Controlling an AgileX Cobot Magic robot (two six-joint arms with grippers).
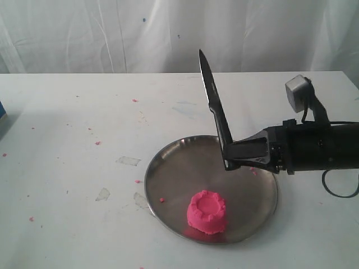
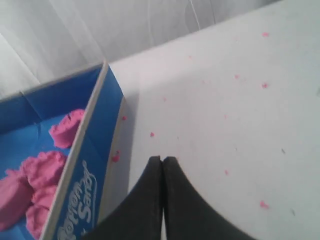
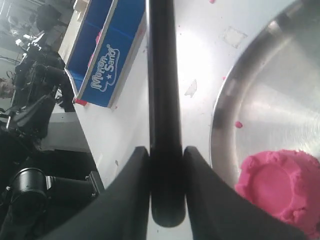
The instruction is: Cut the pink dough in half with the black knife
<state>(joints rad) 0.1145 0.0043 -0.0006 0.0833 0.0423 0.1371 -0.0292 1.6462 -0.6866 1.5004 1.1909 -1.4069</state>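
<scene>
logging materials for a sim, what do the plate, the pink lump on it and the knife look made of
Plate: looks like brushed steel, a grey sheen with soft reflections. Pink dough: soft matte modelling dough, with a dented top and crumbly edges. Black knife: all black with a glossy blade; coated metal or plastic, cannot tell which. It is held in the right gripper.

Nothing is standing above the pink dough [image 1: 207,211]; the black knife [image 1: 215,112] is hanging clear, over the steel plate's [image 1: 168,185] far side.
</scene>
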